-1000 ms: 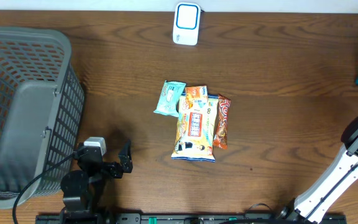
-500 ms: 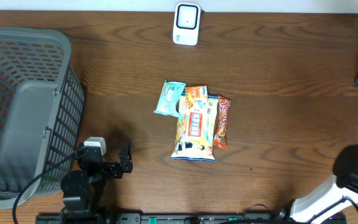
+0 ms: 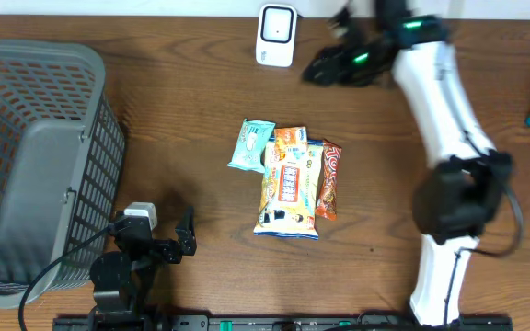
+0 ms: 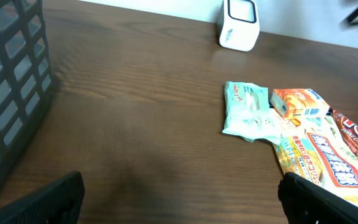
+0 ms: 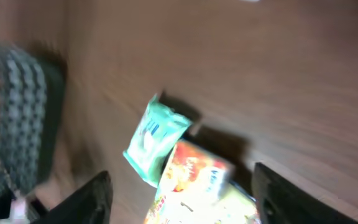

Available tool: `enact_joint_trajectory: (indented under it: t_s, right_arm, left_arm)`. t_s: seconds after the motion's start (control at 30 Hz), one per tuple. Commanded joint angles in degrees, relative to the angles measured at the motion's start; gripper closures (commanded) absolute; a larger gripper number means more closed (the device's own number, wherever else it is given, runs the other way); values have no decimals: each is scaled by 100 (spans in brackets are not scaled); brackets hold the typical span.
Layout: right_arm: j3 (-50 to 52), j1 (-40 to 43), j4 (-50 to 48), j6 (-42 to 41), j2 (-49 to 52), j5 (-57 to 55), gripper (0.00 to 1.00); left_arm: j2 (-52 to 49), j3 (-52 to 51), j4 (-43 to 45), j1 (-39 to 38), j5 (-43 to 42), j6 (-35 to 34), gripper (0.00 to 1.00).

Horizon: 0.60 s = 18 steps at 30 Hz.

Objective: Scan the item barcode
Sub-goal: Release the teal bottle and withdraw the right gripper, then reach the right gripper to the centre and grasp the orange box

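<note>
right gripper has swung up beside the scanner, jaws apart, empty; left gripper unmoved, spread wide.

Overhead is evenly lit and crisp, only the right claw smears a bit. Right wrist cam is rough: dim, warm, motion blur everywhere, with the packets ahead of the claw streaked over a dark shadow. Left wrist is bright, with soft glare on the table ahead of the left claw; its fingers are dark and out of focus.
</note>
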<state>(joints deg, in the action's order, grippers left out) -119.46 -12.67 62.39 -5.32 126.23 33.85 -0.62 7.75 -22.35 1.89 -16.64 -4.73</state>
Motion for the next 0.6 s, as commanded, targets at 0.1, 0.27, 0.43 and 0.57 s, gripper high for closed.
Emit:
enact_joint_trajectory:
  t_s: [0.1, 0.27, 0.43, 0.57]
  right_arm:
    - [98, -492, 175, 175, 1023, 11, 57]
    - [98, -446, 334, 177, 1167, -249, 50]
    - [98, -343, 490, 177, 1167, -442, 31]
    - [98, -260, 680, 133, 1167, -437, 30]
  left_arm:
    - [28, -87, -109, 35, -72, -50, 0]
    - [28, -87, -109, 35, -72, -50, 0]
    - [28, -87, -109, 35, -72, -50, 0]
    - [28, -87, -109, 35, -72, -50, 0]
